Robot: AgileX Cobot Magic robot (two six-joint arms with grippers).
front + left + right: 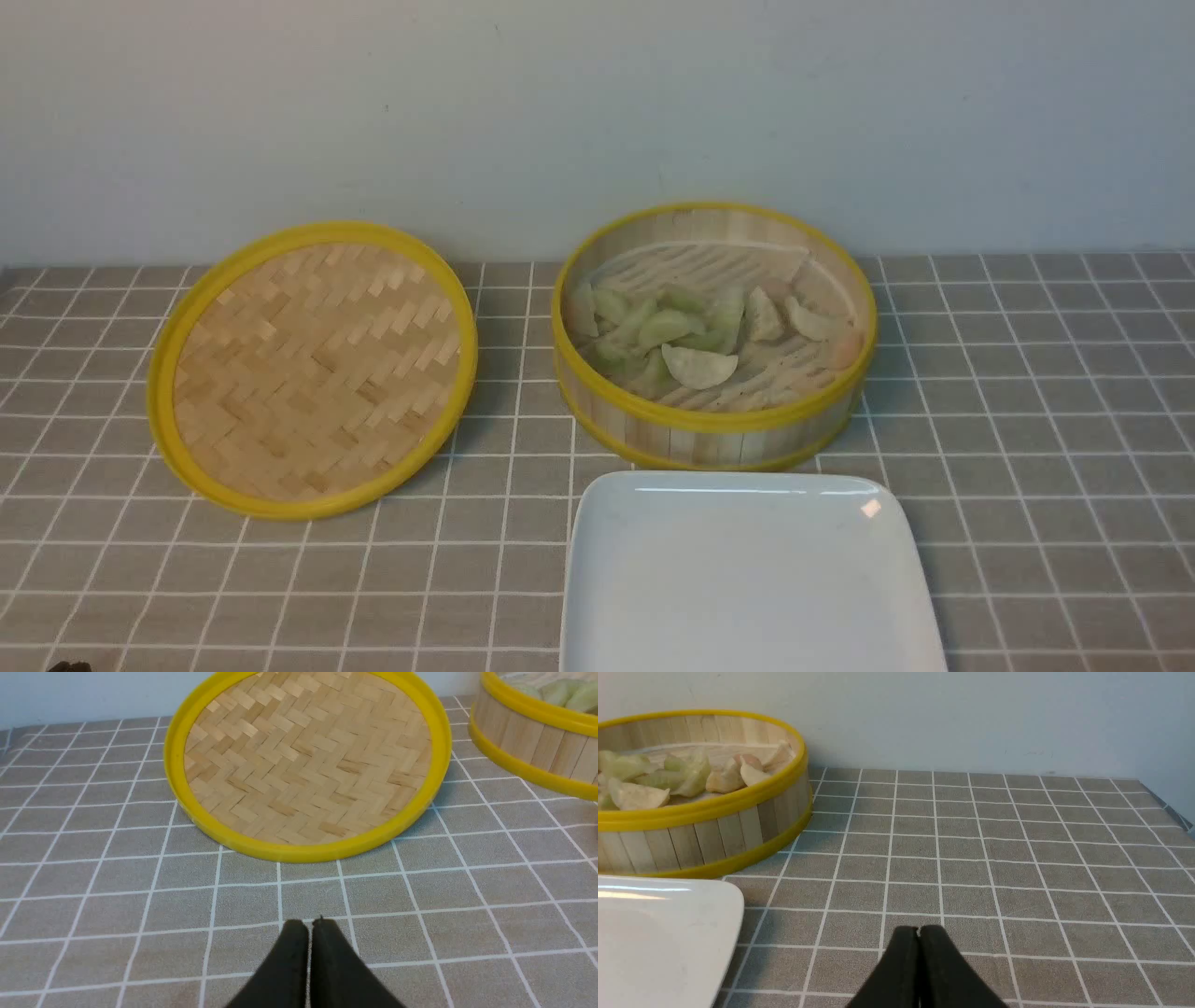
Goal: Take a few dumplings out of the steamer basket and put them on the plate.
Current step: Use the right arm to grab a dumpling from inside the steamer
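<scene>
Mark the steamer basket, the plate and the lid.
steamer basket (711,444), front view, near slatted wall.
plate (747,579), front view, bare middle.
lid (313,369), front view, woven centre.

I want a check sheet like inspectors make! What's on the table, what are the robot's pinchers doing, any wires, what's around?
Surface: grey tablecloth with white grid lines.
Job's things: steamer basket uncovered, dumplings inside; plate just in front of it, no dumplings on it.
Clutter: woven lid lying left of the basket, apart from it.
Grippers: left gripper shut, holding nothing; right gripper likewise.
Cables: nothing seen.
Surroundings: plain pale wall behind.
</scene>
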